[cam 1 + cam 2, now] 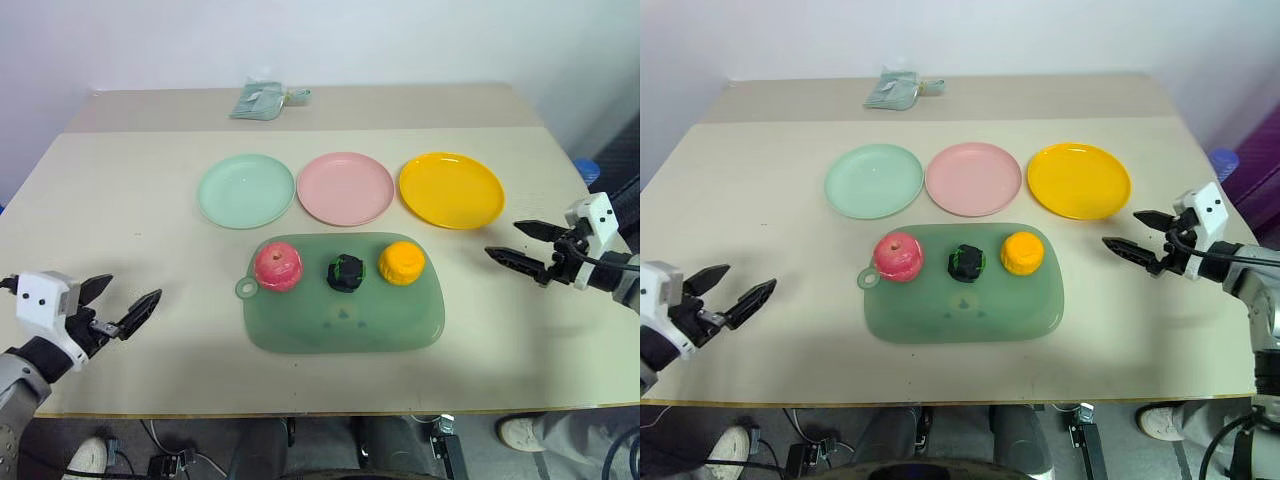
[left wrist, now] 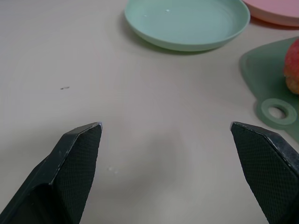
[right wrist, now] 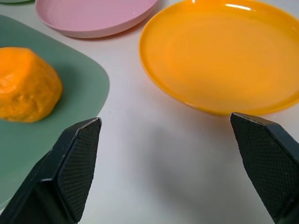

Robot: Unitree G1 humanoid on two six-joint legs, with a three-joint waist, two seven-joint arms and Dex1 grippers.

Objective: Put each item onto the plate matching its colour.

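A crumpled green packet (image 1: 262,101) is seen far behind the plates; both the left gripper (image 1: 123,305) and the right gripper (image 1: 520,245) are spread wide, empty.

Left gripper (image 1: 122,306) and right gripper (image 1: 516,245) reach forward from either side, both with fingers spread wide, holding nothing.

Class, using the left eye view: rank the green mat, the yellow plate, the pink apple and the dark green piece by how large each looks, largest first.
1. Green mat
2. Yellow plate
3. Pink apple
4. Dark green piece

The gaps are plain, so nearness to the camera does not blur this order.
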